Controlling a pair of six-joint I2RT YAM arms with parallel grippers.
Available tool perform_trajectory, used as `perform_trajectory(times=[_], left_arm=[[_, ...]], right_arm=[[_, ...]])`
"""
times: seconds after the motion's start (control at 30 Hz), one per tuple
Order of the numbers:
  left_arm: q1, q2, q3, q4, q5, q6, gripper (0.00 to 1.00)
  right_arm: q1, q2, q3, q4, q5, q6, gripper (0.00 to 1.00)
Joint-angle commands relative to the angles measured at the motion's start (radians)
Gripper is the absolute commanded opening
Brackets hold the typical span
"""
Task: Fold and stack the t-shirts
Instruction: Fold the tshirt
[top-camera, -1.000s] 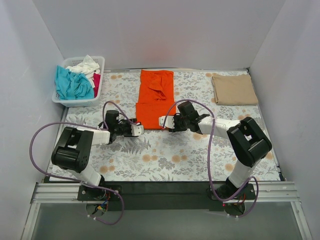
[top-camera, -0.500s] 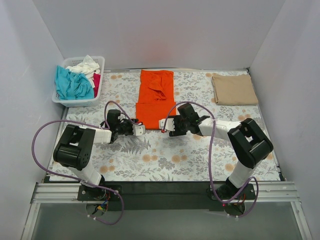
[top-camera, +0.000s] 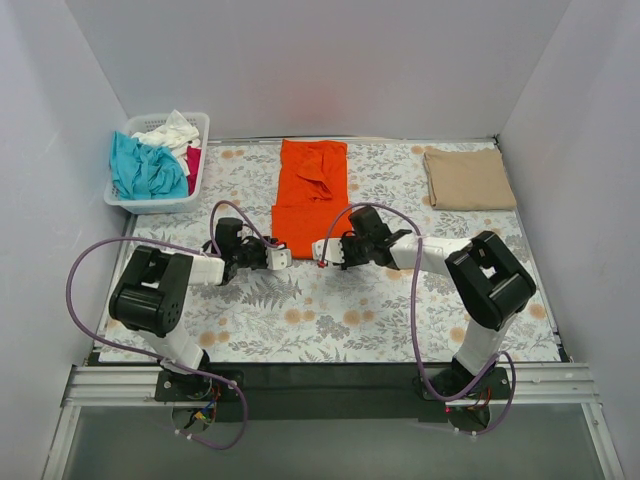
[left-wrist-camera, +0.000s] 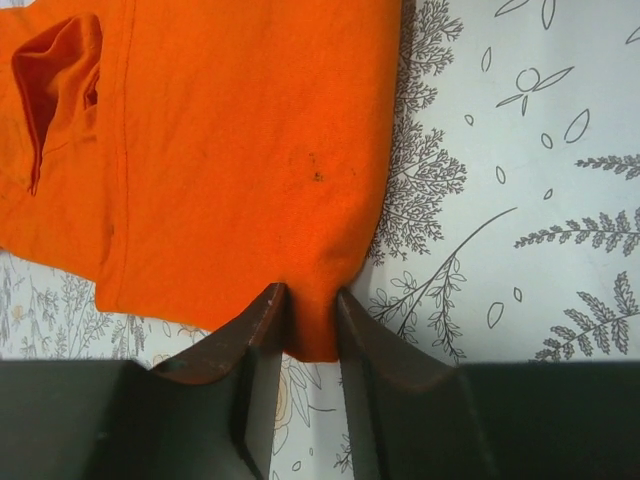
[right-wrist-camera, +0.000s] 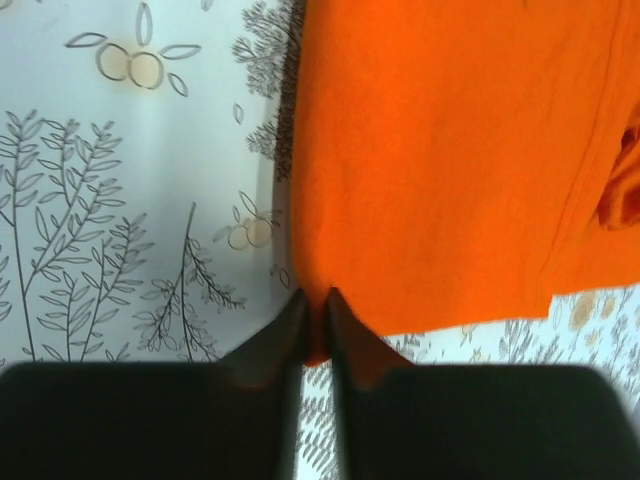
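Note:
The bright orange t-shirt (top-camera: 310, 195) lies flat on the flowered table, folded into a long strip running away from me. My left gripper (top-camera: 283, 257) is at its near left corner. In the left wrist view the left gripper (left-wrist-camera: 310, 295) is shut on that corner of the orange t-shirt (left-wrist-camera: 250, 130). My right gripper (top-camera: 318, 250) is at the near right corner. In the right wrist view the right gripper (right-wrist-camera: 316, 300) pinches the hem of the orange t-shirt (right-wrist-camera: 450, 150) between nearly touching jaws. A tan t-shirt (top-camera: 468, 178) lies folded at the far right.
A white slatted basket (top-camera: 150, 206) stands at the far left, holding teal (top-camera: 145, 168), white (top-camera: 168, 133) and pink-red (top-camera: 193, 160) shirts. White walls enclose the table on the left, back and right. Purple cables loop over both arms.
Both grippers have narrowed onto the orange shirt's near hem. The right gripper has shifted slightly left and nearer; the left arm has barely moved.

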Motion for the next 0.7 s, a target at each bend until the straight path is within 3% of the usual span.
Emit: perform_trajectory(times=[0.0, 0.07, 0.17, 0.43, 0.57, 0.67], left_arm=[[-0.002, 0.012, 0.003, -0.057, -0.027, 0.009, 0.21], [-0.005, -0.004, -0.002, -0.079, -0.024, 0.018, 0.14], [-0.006, -0.066, -0.02, -0.148, 0.0, 0.032, 0.01], [-0.049, -0.39, -0.12, -0.434, 0.089, 0.022, 0.0], [-0.069, -0.676, -0.161, -0.699, 0.143, 0.02, 0.0], [-0.074, -0.809, -0.151, -0.883, 0.178, 0.006, 0.0]], right_arm=[[0.016, 0.021, -0.009, 0.001, -0.015, -0.015, 0.1], [0.016, 0.015, -0.02, 0.001, -0.009, -0.001, 0.01], [0.016, -0.028, -0.034, -0.045, -0.012, 0.019, 0.01], [0.03, -0.208, -0.052, -0.243, -0.087, 0.152, 0.01], [0.064, -0.358, -0.083, -0.356, -0.134, 0.227, 0.01], [0.114, -0.461, -0.107, -0.442, -0.165, 0.283, 0.01]])
